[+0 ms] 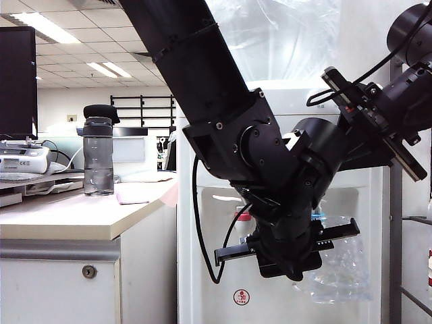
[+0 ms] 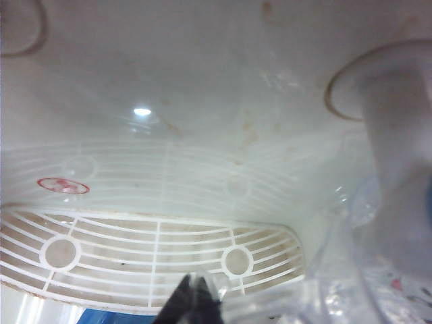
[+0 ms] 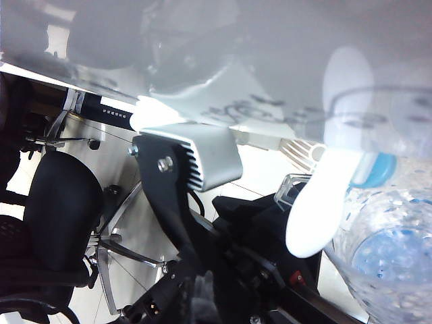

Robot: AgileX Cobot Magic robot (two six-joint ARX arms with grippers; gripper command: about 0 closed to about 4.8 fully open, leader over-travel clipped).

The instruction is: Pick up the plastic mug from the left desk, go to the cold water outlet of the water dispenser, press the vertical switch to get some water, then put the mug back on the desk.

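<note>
My left gripper (image 1: pixel 291 251) reaches into the recess of the white water dispenser (image 1: pixel 202 270). In the left wrist view its black tips (image 2: pixel 196 297) are shut on the thin clear handle of the plastic mug (image 2: pixel 378 277). The mug (image 1: pixel 339 262) hangs under the cold water outlet with its blue collar (image 3: pixel 375 169). The white vertical switch (image 3: pixel 322 202) stands just above the mug's rim (image 3: pixel 388 260). I cannot tell whether water is in the mug. The right arm's wrist (image 1: pixel 388 111) hovers above and to the right of the tap. Only a blurred grey finger (image 3: pixel 204 297) of the right gripper shows.
The left desk (image 1: pixel 74 216) stands left of the dispenser with a black-lidded bottle (image 1: pixel 98 152) and a pink paper (image 1: pixel 138 194) on it. The red-collared tap (image 1: pixel 243 219) is beside the left gripper. A white drip grid (image 2: pixel 148 256) lies below the mug.
</note>
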